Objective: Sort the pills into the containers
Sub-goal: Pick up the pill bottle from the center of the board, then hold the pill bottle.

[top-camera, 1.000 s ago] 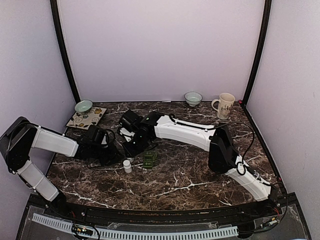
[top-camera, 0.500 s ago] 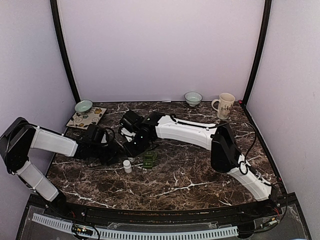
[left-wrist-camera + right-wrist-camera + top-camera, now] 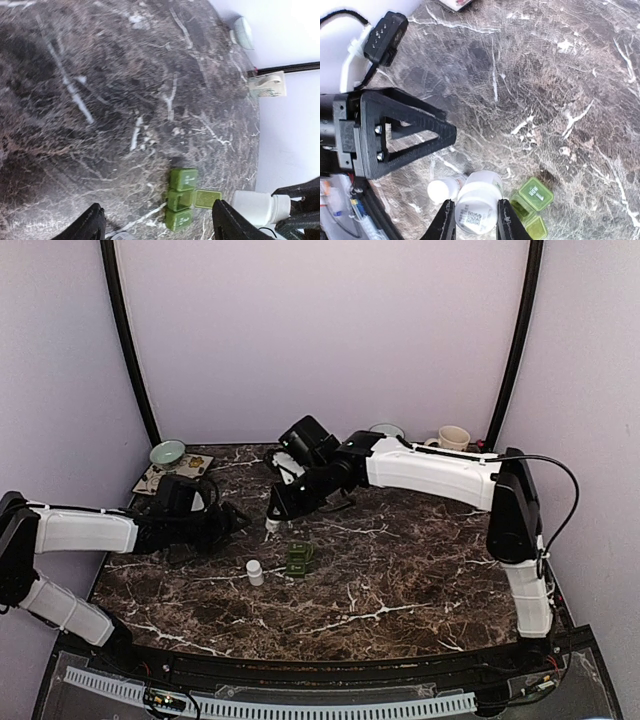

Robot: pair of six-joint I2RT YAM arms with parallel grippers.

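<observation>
The dark marbled surface (image 3: 400, 580) fills the floor of the booth, and my 2 arms reach over it toward the middle. My right arm (image 3: 430, 470) stretches from the right side across to the centre, and my left arm (image 3: 85, 530) lies low along the left side. My left end effector (image 3: 157, 227) has its 2 fingers (image 3: 87, 225) spread wide with nothing between them, pointing toward the centre of the surface. My right end effector (image 3: 475, 222) is clamped on a white bottle (image 3: 476, 202), 1 finger on each side of its body, cap end toward the wrist. The bottle is clear of the surface. At the back left lies a patterned tile (image 3: 172, 476) with a pale green bowl (image 3: 167, 452) just behind it, and a cream mug (image 3: 452, 438) stands at the back right, partly hidden by my right arm. The green container (image 3: 299, 559) sits near the middle of the surface, just in front of my right end effector. It has 3 square compartments in a row, and 1 lid (image 3: 207, 198) is flipped open to the side. A smaller white bottle (image 3: 255, 572) stands upright just left of the container, apart from both end effectors.
</observation>
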